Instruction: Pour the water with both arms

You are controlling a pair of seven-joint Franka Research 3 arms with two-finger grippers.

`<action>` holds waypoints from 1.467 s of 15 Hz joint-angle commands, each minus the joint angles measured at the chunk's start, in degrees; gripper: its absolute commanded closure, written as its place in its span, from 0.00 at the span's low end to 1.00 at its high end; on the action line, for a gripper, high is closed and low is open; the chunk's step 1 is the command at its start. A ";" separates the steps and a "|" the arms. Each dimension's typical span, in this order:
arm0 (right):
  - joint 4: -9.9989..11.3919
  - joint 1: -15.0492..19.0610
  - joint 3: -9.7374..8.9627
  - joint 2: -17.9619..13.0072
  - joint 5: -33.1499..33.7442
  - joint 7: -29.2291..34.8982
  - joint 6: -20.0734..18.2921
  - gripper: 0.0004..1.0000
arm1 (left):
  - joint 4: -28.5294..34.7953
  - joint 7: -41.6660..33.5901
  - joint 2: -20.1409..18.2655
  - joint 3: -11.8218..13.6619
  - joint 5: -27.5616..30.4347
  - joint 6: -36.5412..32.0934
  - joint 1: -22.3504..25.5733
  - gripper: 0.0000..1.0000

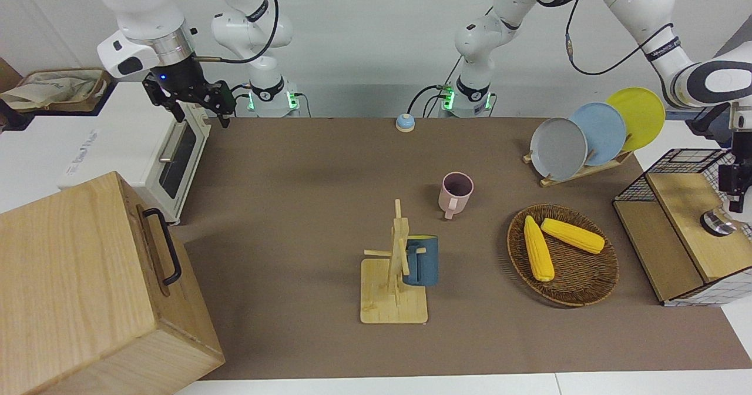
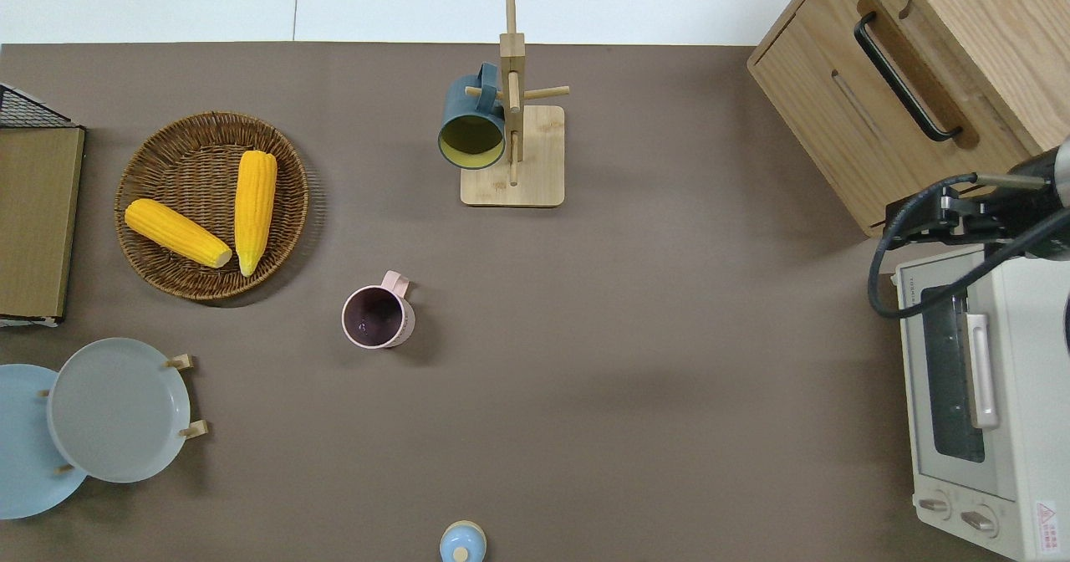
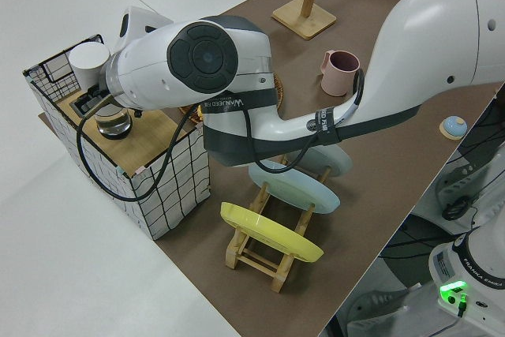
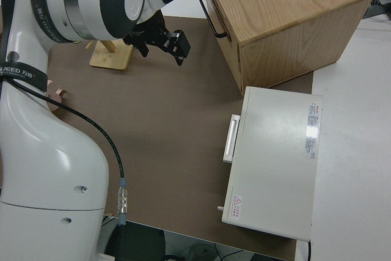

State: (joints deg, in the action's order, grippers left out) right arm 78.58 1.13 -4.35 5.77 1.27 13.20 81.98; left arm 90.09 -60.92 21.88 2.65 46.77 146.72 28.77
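- Your right gripper (image 1: 197,104) hangs in the air at the toaster oven's (image 2: 978,395) corner nearest the wooden box (image 2: 911,85); its jaws stand apart and hold nothing.
- Your left gripper (image 1: 737,186) is over the wire-sided crate (image 1: 681,230) at the left arm's end of the desk (image 2: 669,361), just above a glass vessel (image 3: 113,121); you cannot tell how its jaws stand.
- The pink mug (image 2: 378,315) stands upright mid-desk, well apart from both grippers.
- The blue mug (image 2: 473,123) hangs on the wooden rack (image 2: 512,127).
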 commanded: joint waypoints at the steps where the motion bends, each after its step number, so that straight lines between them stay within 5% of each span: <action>1: 1.40 0.28 -0.05 -1.19 -0.57 -0.72 0.38 0.01 | -0.18 -0.87 -0.70 0.07 0.87 1.28 -0.56 0.01; 7: 1.40 0.28 -0.05 -1.19 -0.57 -0.72 0.38 0.01 | -0.44 6.93 -1.66 0.25 -8.77 -1.43 -0.64 0.01; 10: 1.40 0.28 -0.05 -1.19 -0.57 -0.72 0.38 0.01 | -1.58 12.74 -2.54 0.34 -16.16 -6.52 -0.64 0.01; 22: 1.40 0.28 -0.05 -1.19 -0.57 -0.72 0.38 0.01 | -4.05 18.46 -7.90 4.90 -29.18 -28.14 -0.82 0.01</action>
State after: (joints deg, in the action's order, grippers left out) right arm 78.58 1.13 -4.35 5.76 1.27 13.20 81.98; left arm 86.21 -46.32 17.02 6.53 21.33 124.47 28.77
